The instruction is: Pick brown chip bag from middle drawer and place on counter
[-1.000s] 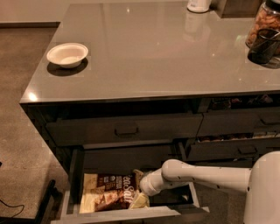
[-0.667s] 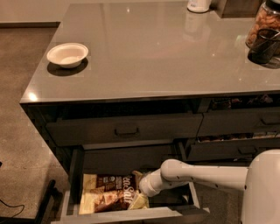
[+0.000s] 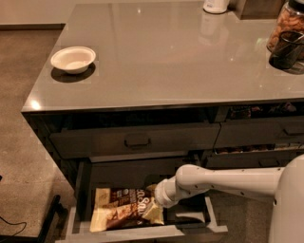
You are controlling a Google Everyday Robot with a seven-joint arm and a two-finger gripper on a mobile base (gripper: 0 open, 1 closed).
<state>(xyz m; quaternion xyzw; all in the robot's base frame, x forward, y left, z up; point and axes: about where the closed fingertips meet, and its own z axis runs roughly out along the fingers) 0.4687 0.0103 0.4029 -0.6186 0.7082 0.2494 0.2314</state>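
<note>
The brown chip bag (image 3: pixel 124 208) lies flat in the open middle drawer (image 3: pixel 142 232), dark brown in the centre with cream-yellow ends. My white arm reaches in from the right, and the gripper (image 3: pixel 153 205) is down in the drawer at the bag's right end, touching it. The wrist hides the contact. The glossy grey counter (image 3: pixel 171 57) spreads above the drawers.
A small white bowl (image 3: pixel 73 59) sits on the counter's left side. A jar of snacks (image 3: pixel 286 21) and a dark cup (image 3: pixel 287 50) stand at the right edge, a white container (image 3: pixel 216 5) at the back. A closed drawer with a black handle (image 3: pixel 137 141) is above the open one.
The arm has stayed at the bag's right end, shifting only slightly. The bag has shifted slightly right in the drawer.
</note>
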